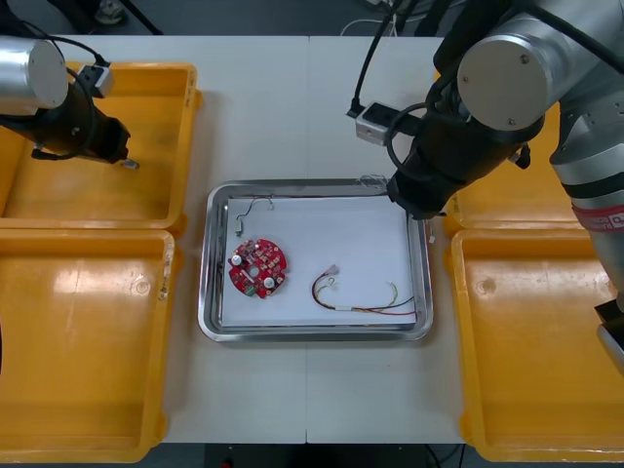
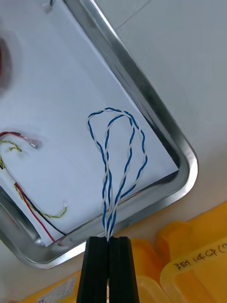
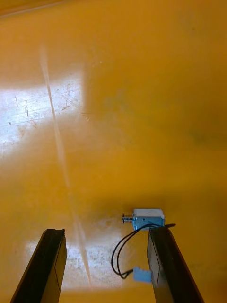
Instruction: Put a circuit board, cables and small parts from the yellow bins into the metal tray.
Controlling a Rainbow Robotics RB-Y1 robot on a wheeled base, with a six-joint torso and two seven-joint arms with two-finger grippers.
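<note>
Dark handwriting (image 2: 196,262) on a yellow bin (image 2: 208,236) beside the metal tray (image 2: 188,161) reads roughly "14 CP"; the rest is unclear. A pale label (image 2: 61,286) nearby is illegible.

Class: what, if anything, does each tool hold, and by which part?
The right tool pinches the twisted blue and white cable where its strands gather. The left tool, open over a yellow bin, holds nothing.

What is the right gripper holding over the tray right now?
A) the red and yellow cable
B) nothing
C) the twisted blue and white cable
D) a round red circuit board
C: the right wrist view shows the right gripper shut on the twisted blue and white cable, whose loop hangs over a corner of the metal tray.
</note>
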